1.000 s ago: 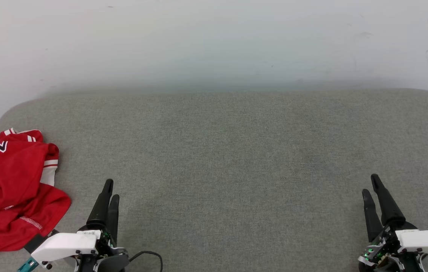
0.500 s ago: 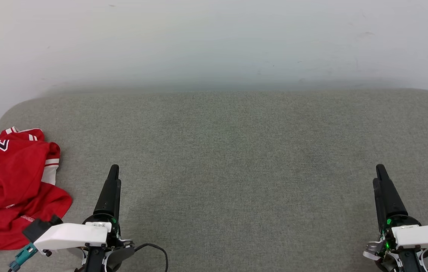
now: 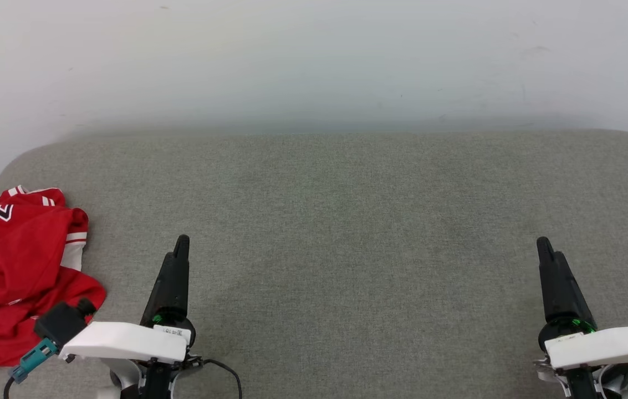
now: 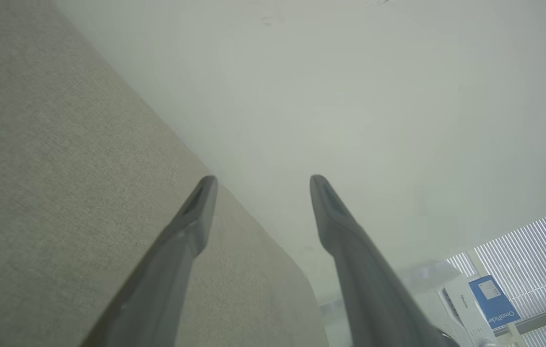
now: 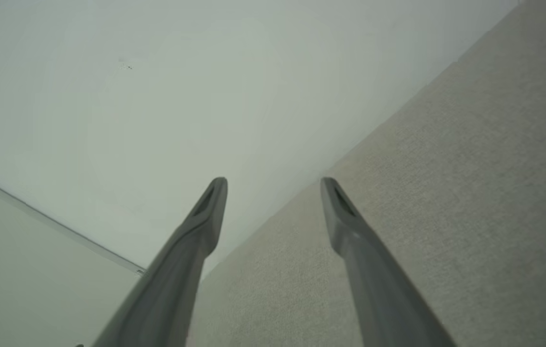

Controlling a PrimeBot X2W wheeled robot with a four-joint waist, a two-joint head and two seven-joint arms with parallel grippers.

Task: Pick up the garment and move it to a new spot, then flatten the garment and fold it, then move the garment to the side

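The garment [image 3: 11,277], a red jersey with white striped trim and black lettering, lies crumpled at the left edge of the grey padded surface [image 3: 347,221] in the head view. My left gripper [image 3: 182,244] hovers to its right, turned on edge so one finger hides the other. In the left wrist view the left gripper [image 4: 260,180] stands open with nothing between its fingers. My right gripper [image 3: 544,245] is far off at the lower right, also on edge. The right wrist view shows the right gripper [image 5: 273,182] open and empty.
A pale wall [image 3: 314,61] rises behind the padded surface. In the left wrist view a white appliance with a blue label [image 4: 489,301] and window blinds [image 4: 538,250] stand beyond the surface's end. A black cable [image 3: 225,368] trails from my left wrist.
Both grippers have rolled onto their edges and shifted slightly forward; the left one has also drifted right, away from the garment. The garment has not moved.
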